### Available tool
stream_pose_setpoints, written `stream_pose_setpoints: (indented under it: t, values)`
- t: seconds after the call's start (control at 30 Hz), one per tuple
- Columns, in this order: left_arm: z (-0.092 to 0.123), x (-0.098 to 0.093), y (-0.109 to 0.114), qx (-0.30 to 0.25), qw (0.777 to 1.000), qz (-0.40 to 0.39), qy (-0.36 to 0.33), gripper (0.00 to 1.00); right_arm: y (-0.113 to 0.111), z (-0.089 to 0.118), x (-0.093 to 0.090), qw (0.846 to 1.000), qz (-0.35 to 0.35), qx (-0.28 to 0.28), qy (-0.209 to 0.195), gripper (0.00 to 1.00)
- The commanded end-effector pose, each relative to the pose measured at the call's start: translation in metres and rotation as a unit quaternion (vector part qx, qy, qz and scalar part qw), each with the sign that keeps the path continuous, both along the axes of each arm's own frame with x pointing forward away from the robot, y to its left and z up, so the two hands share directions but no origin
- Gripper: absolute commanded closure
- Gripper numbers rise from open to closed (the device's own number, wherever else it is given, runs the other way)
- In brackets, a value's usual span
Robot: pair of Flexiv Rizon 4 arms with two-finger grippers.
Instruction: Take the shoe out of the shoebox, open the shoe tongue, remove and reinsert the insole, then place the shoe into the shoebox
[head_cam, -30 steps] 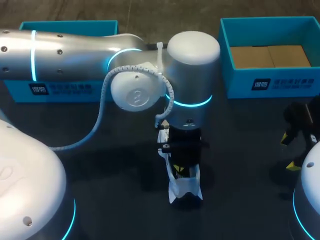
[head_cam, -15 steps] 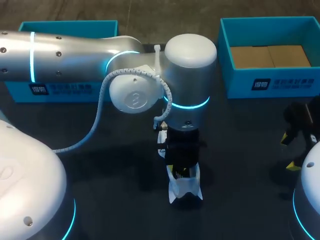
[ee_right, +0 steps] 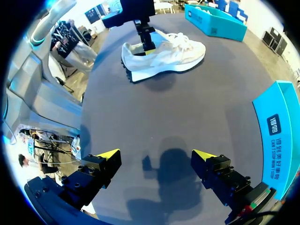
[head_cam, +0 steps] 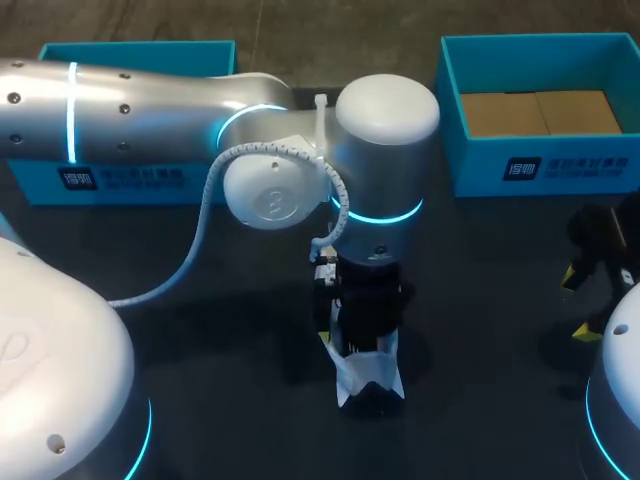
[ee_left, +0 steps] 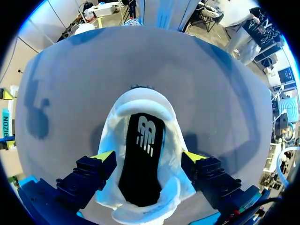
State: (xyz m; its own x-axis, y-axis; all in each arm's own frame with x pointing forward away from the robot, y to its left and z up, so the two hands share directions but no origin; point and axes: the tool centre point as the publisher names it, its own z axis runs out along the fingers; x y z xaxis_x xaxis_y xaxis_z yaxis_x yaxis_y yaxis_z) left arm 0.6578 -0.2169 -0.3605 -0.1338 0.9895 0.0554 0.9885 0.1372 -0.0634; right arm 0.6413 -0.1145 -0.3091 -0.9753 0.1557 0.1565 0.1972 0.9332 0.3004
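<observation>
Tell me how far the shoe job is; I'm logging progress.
Done: the shoe is out of the shoebox, on the table. In hand: the left gripper is down over its heel end; the black insole lies inside, and whether it has been out yet cannot be told. The right gripper hangs open, away from the shoe. Left: at least returning the shoe to the box.

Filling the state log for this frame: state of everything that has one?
shoe: out of the boxes, standing on its sole.
insole: inside the shoe.
left claw: shut on the shoe at its collar.
right claw: open, empty.
right teal box: open, no shoe inside.
left teal box: mostly hidden behind left arm.
</observation>
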Motion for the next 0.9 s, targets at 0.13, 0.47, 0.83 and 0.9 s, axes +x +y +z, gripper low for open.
stream_pose_setpoints:
  t: [0.13,0.47,0.83,0.9]
  values:
    - [-0.002,0.010,0.009,-0.016,1.000,0.005,-0.003,0.04,0.000,0.000,-0.001,1.000,0.000,-0.001,-0.001,0.00]
    - [0.004,0.029,0.010,-0.025,1.000,0.006,-0.006,0.02,0.000,0.000,-0.001,1.000,0.000,-0.001,-0.001,0.00]
    - [0.015,0.045,0.008,-0.048,0.999,0.006,-0.006,0.01,0.000,0.000,-0.001,1.000,0.000,-0.001,-0.001,0.00]
    - [0.017,0.043,0.005,-0.050,0.999,-0.002,-0.007,0.00,0.000,0.000,-0.001,1.000,0.000,-0.001,-0.001,0.00]
